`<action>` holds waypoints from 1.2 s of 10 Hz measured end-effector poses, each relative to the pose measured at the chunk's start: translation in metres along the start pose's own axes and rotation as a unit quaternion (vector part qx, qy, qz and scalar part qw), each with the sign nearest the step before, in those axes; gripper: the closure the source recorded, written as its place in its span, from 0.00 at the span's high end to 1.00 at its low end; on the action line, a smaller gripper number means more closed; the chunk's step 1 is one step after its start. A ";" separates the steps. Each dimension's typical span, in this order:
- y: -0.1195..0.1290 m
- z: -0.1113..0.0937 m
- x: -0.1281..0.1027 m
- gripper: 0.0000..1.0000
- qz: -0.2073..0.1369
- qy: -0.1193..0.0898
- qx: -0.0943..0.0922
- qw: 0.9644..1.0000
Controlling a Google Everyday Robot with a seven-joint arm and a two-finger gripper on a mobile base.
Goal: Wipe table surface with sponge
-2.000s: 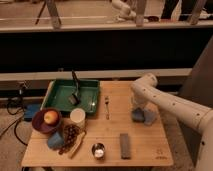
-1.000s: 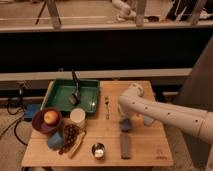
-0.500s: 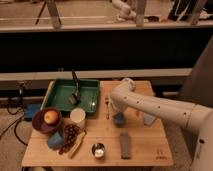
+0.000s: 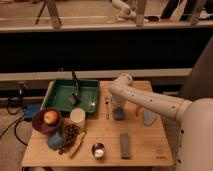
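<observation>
The light-brown wooden table surface fills the lower middle of the camera view. My gripper points down at the table's middle, just right of the green tray. It is shut on the small medium-blue sponge, which rests on the wood. My white arm reaches in from the right, with its elbow above the gripper, and hides part of the table's far right side.
The green tray holds a dark brush. A fork lies just left of the sponge. A white cup, a bowl with an apple, grapes, a light-blue chunk, a metal cup and a grey-blue flat piece stand around.
The gripper has slid the sponge across the table from the right side to the middle, then slightly back toward the far edge. The other objects have not moved.
</observation>
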 end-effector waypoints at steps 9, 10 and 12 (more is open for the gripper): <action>0.102 0.006 -0.025 0.00 0.080 -0.024 -0.026 0.996; 0.105 0.006 -0.030 0.00 0.082 -0.028 -0.028 0.996; 0.113 0.002 -0.042 0.00 0.086 -0.029 -0.030 0.995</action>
